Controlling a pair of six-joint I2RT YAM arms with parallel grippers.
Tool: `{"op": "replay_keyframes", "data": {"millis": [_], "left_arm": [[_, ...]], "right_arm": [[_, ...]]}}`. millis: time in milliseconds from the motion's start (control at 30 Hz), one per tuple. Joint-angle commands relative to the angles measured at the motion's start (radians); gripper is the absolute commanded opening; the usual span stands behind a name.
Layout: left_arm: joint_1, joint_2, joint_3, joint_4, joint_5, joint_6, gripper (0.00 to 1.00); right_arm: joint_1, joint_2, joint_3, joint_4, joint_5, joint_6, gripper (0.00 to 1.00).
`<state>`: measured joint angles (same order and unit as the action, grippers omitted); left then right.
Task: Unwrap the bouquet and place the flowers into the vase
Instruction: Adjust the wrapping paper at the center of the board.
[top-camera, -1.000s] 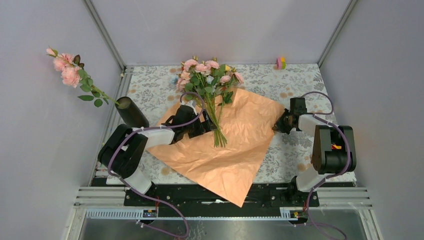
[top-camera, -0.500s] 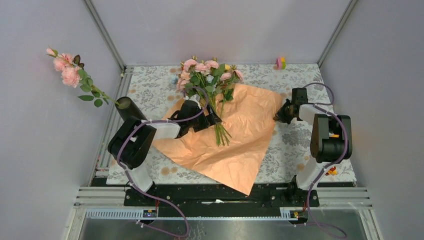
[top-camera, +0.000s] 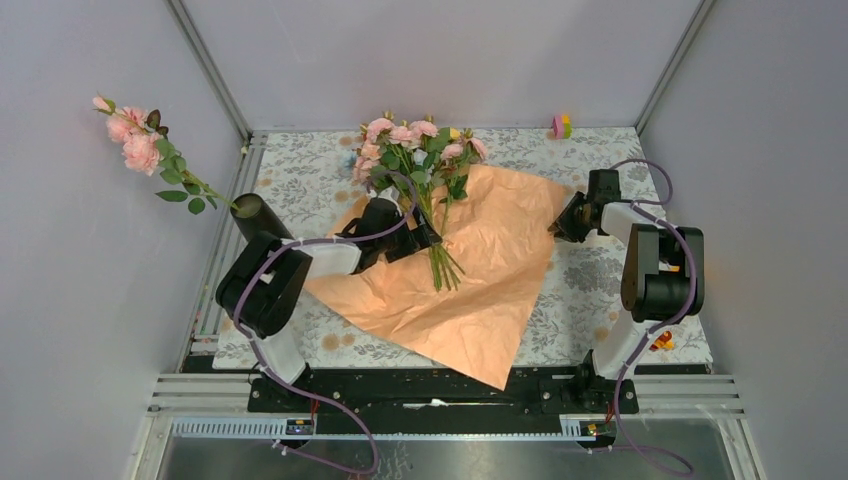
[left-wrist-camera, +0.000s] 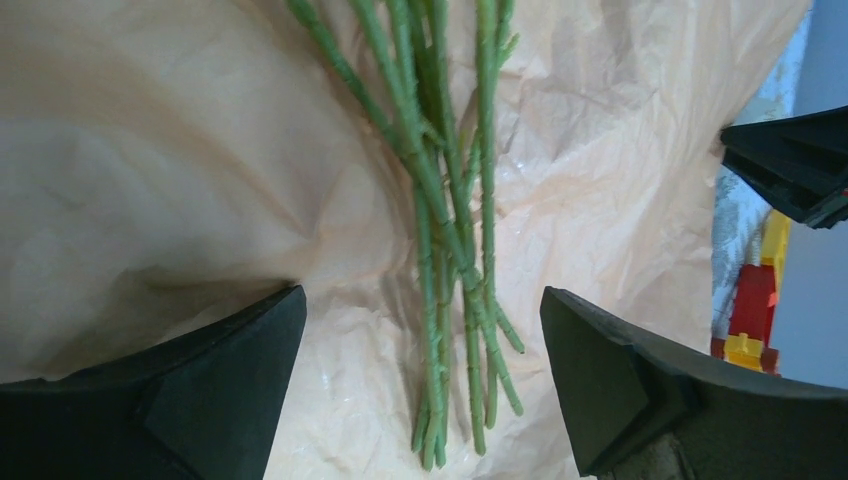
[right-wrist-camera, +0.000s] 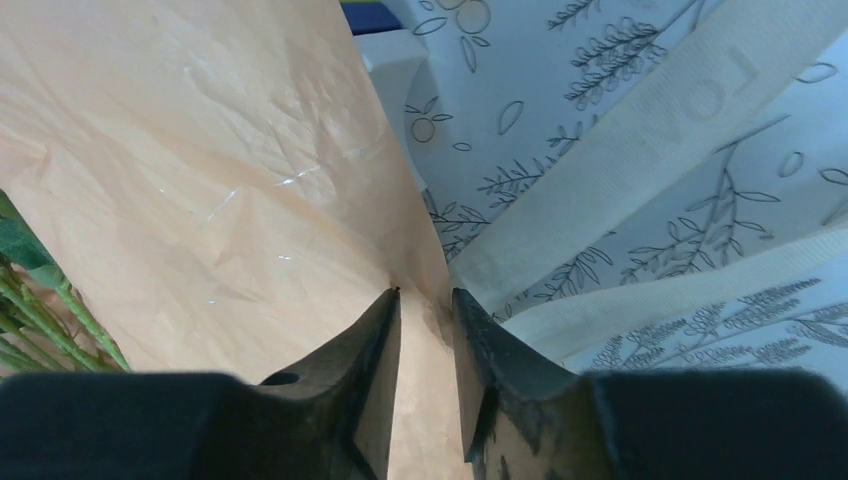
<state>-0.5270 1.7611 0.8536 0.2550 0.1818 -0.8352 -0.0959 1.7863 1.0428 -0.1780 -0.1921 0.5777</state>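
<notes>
The bouquet lies unwrapped: its peach-orange paper (top-camera: 480, 280) is spread flat on the table, and the flowers (top-camera: 415, 145) rest on it with their green stems (top-camera: 440, 262) pointing toward me. One pink flower (top-camera: 135, 140) stands in the black vase (top-camera: 262, 222) at the left edge. My left gripper (top-camera: 425, 240) is open and straddles the stems (left-wrist-camera: 440, 230) just above the paper (left-wrist-camera: 150, 150) without touching them. My right gripper (right-wrist-camera: 427, 295) is at the paper's right corner (right-wrist-camera: 200, 180). Its jaws are narrowly apart, with the paper's edge lying between them.
Cream ribbon (right-wrist-camera: 640, 130) lies on the floral tablecloth beside the right gripper. Small toy blocks (top-camera: 660, 341) sit at the back right (top-camera: 560, 126) and near the right arm's base. The cell's walls close in on both sides.
The right gripper's jaws have parted at the paper's corner after dragging it slightly back and right. The left gripper moved level over the stems, then held still, open.
</notes>
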Motion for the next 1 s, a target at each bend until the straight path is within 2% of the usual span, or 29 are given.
{"op": "replay_keyframes", "data": {"millis": [0, 133, 333, 467, 667, 767, 967], "left_arm": [[0.009, -0.114, -0.022, -0.081, -0.08, 0.046, 0.99], [0.009, -0.217, 0.015, -0.188, -0.116, 0.113, 0.99], [0.044, -0.326, 0.05, -0.31, -0.122, 0.19, 0.99], [0.115, -0.354, 0.028, -0.316, -0.101, 0.2, 0.99], [0.166, -0.324, 0.013, -0.267, -0.048, 0.179, 0.99], [0.192, -0.291, 0.002, -0.219, -0.019, 0.147, 0.99], [0.222, -0.267, -0.053, -0.2, -0.079, 0.133, 0.99]], "right_arm": [[-0.01, -0.073, 0.025, -0.053, 0.059, -0.04, 0.38], [-0.017, -0.147, -0.006, -0.071, 0.113, -0.06, 0.53], [-0.019, -0.257, -0.025, -0.12, 0.182, -0.111, 0.67], [-0.017, -0.308, -0.051, -0.106, 0.098, -0.139, 0.74], [0.026, -0.261, -0.001, -0.153, -0.062, -0.196, 0.74], [0.033, -0.217, 0.01, -0.136, -0.135, -0.177, 0.71], [0.032, -0.129, 0.068, -0.189, -0.114, -0.188, 0.65]]}}
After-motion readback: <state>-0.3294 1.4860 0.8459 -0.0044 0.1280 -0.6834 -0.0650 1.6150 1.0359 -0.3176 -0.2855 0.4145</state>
